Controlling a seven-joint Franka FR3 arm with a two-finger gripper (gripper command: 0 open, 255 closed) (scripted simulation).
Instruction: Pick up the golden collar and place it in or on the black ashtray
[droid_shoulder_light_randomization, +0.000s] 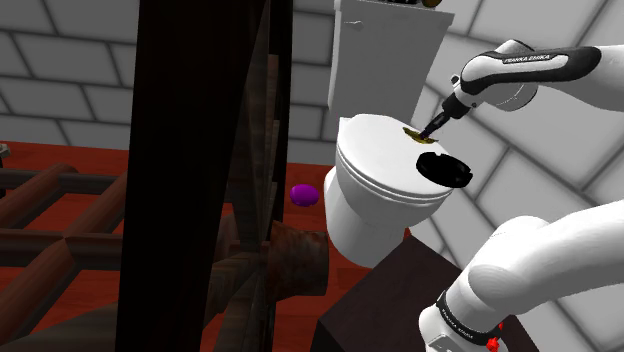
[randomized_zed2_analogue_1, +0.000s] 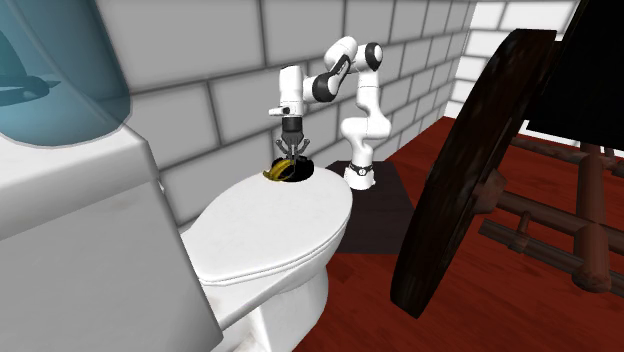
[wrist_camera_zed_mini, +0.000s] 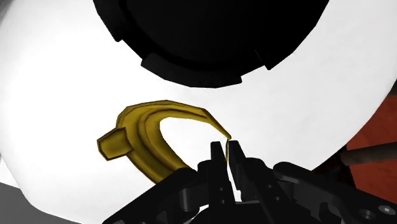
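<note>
A room with a pale block wall and a red-brown wooden floor holds a white toilet with its lid (droid_shoulder_light_randomization: 372, 165) closed below the cistern (droid_shoulder_light_randomization: 385, 50). A black ashtray (droid_shoulder_light_randomization: 445, 170) sits at the lid's front edge, the edge farthest from the cistern and nearest the arm's dark stand (droid_shoulder_light_randomization: 400, 290). The golden collar (wrist_camera_zed_mini: 149, 137), a crescent band with a small tab midway along its outer curve, lies just beside the ashtray, toward the lid's middle. The black gripper (wrist_camera_zed_mini: 226, 147) points down over the collar. Its fingers are drawn almost together and pinch the collar's thin pointed end. Whether the collar rests on the lid or is raised off it cannot be told. A large dark wooden wheel (randomized_zed2_analogue_1: 470, 160) on a timber frame stands beside the toilet. A small purple object (droid_shoulder_light_randomization: 302, 194) lies on the floor.
</note>
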